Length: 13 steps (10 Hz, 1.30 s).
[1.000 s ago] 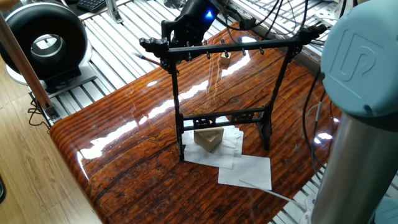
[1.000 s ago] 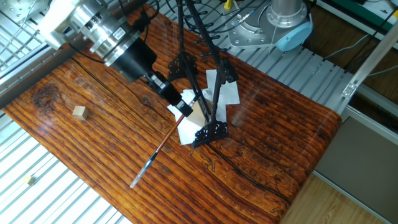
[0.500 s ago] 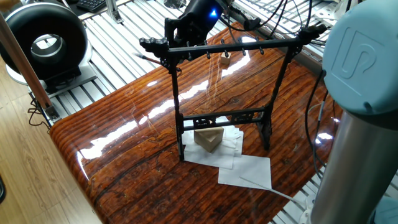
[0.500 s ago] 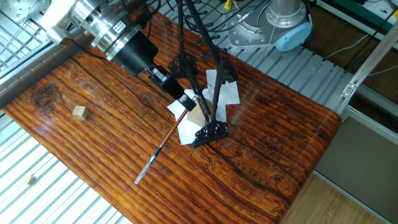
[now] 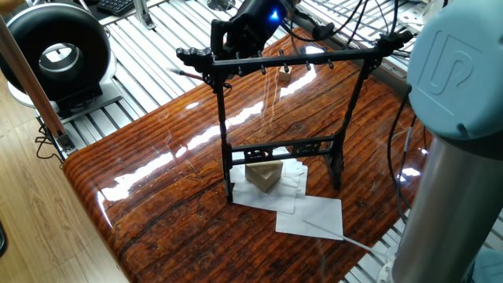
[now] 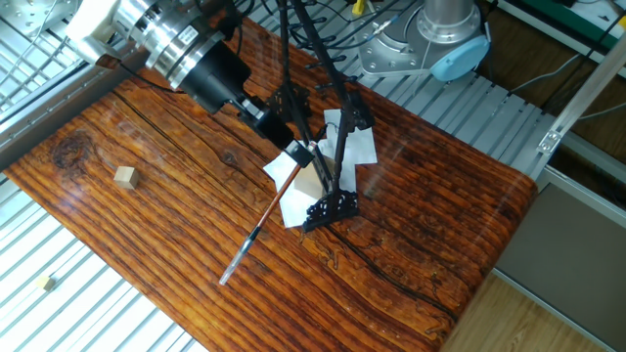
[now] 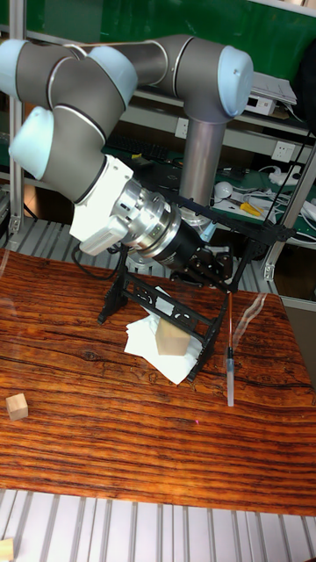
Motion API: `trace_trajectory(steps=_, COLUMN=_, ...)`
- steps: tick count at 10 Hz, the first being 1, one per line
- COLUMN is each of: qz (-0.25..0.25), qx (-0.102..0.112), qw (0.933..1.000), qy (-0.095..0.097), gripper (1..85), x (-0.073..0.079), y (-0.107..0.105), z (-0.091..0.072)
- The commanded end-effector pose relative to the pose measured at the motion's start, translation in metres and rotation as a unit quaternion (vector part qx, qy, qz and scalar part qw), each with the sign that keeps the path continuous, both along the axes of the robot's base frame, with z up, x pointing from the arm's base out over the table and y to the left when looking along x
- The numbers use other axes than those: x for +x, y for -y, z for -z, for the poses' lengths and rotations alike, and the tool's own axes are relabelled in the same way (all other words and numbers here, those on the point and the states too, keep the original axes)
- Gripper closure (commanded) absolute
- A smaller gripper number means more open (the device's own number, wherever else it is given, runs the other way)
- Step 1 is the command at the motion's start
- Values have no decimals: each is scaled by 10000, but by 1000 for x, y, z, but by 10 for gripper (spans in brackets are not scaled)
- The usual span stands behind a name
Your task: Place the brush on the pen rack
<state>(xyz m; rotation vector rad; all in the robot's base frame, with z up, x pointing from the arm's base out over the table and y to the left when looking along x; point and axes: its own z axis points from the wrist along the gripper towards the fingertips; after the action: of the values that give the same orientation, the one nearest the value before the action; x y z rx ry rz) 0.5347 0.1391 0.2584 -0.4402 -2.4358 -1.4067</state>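
The pen rack (image 5: 291, 59) is a tall black frame standing on the wooden table, with a pegged top crossbar (image 7: 254, 226) and an ornate lower rail (image 6: 333, 200). My gripper (image 6: 296, 161) is close against one end of the crossbar, also visible from the tall fixed view (image 7: 219, 272) and behind the rack's left end (image 5: 228, 43). It is shut on one end of the brush (image 6: 256, 233). The brush (image 7: 230, 351) is thin, with a reddish-dark shaft and a pale far end. It sticks out nearly level past the rack's end, its tip high above the table.
A wooden block (image 5: 264, 176) sits on white paper sheets (image 5: 314, 214) under the rack. A small wooden cube (image 6: 123, 176) lies on the table far from the rack. A thin pale rod (image 5: 338, 236) crosses the paper's edge. The robot's column (image 5: 456, 157) stands at the table's side.
The gripper has shifted a little toward the rack, carrying the brush with it. The brush's far tip has moved slightly right in the other fixed view.
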Motion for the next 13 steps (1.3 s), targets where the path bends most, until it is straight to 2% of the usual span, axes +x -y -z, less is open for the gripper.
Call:
trace_trajectory(steps=1, qz=-14, qx=167, qw=9999, qy=-14, gripper=847, x=-3, y=-1, z=-8)
trace_trajectory(steps=2, qz=-17, qx=175, qw=9998, qy=-7, gripper=847, x=-3, y=-1, z=-8)
trace_trajectory(steps=3, qz=-53, qx=67, qw=10000, qy=43, gripper=847, x=-3, y=2, z=-2)
trace_trajectory(steps=7, qz=-143, qx=120, qw=9998, qy=63, gripper=847, x=-6, y=2, z=-2)
trace_trajectory(steps=10, qz=-155, qx=70, qw=9998, qy=99, gripper=847, x=-7, y=4, z=1)
trace_trajectory(steps=13, qz=-222, qx=85, qw=9992, qy=315, gripper=847, x=-5, y=4, z=1)
